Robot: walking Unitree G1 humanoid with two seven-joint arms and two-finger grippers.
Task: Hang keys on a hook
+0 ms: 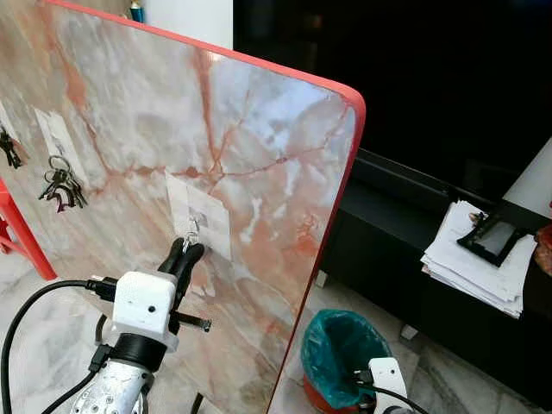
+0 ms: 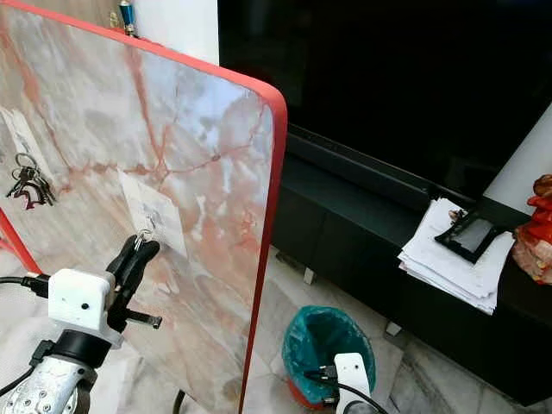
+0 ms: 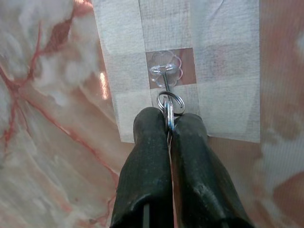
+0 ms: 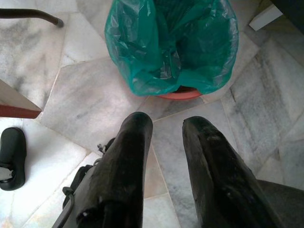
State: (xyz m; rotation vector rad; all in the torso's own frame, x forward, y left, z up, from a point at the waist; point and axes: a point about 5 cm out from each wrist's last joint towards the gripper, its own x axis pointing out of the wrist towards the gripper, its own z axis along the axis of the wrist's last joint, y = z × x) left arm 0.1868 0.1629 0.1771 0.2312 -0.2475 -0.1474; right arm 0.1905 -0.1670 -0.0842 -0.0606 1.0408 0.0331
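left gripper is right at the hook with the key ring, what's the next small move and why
Probably ease the left gripper down slightly so the key ring settles on the clear hook, then open the fingers. In the left wrist view the fingers are shut on the ring, and the ring overlaps the hook's stem, so it seems threaded or nearly so; I cannot tell for certain. The right gripper hangs idle above the floor.

I have the left arm raised and reaching forward, its left gripper (image 3: 168, 124) pointing up and away with the two black fingers (image 3: 147, 156) pressed together at the tips. My right arm hangs low at the robot's side, wrist turned downward. The right gripper (image 4: 166, 124) there has its fingers parted and holds nothing.
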